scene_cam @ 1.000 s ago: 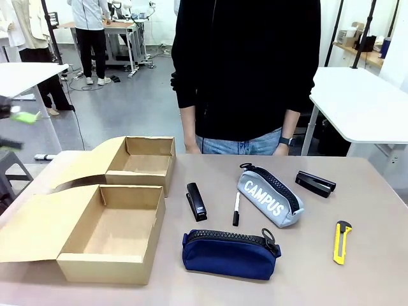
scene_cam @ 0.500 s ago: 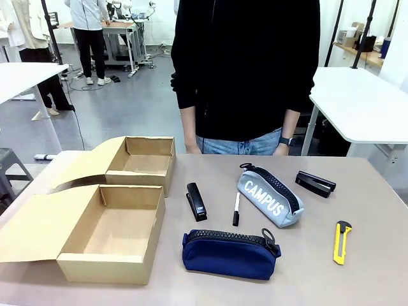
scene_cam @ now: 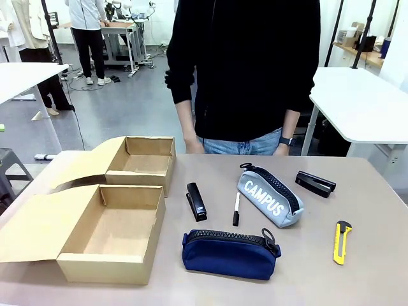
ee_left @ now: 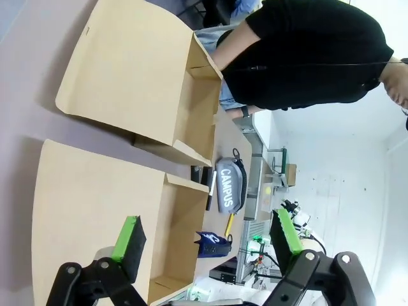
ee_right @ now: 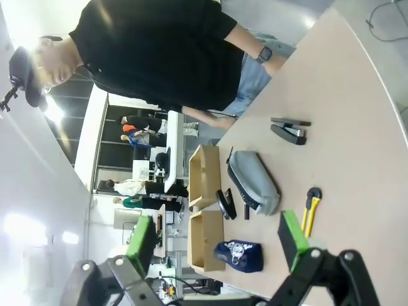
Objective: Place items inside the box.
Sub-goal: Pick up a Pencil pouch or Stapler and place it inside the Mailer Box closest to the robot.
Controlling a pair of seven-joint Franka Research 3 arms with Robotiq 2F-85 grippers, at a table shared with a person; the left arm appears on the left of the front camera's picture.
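Note:
Two open cardboard boxes stand at the table's left, a near box (scene_cam: 108, 233) and a far box (scene_cam: 143, 162), both with nothing in them. To their right lie a black stapler (scene_cam: 196, 201), a black marker (scene_cam: 236, 209), the grey CAMPUS pouch (scene_cam: 271, 196), a second stapler (scene_cam: 315, 183), a yellow utility knife (scene_cam: 342, 241) and the navy pouch (scene_cam: 229, 254). My left gripper (ee_left: 207, 234) hangs open high above the boxes' flaps (ee_left: 95, 210). My right gripper (ee_right: 217, 236) hangs open above the table's right side, with the pouch (ee_right: 253, 182) and knife (ee_right: 310, 207) far below.
A person in a black top (scene_cam: 248, 70) stands at the far edge, hands down by the table. White tables (scene_cam: 357, 102) stand behind to the right and left. The box lids (scene_cam: 29, 233) lie open toward the table's left edge.
A blurred green-padded gripper at the front view's left edge has gone out of the picture. The person's arm has shifted slightly. The things on the table have not moved.

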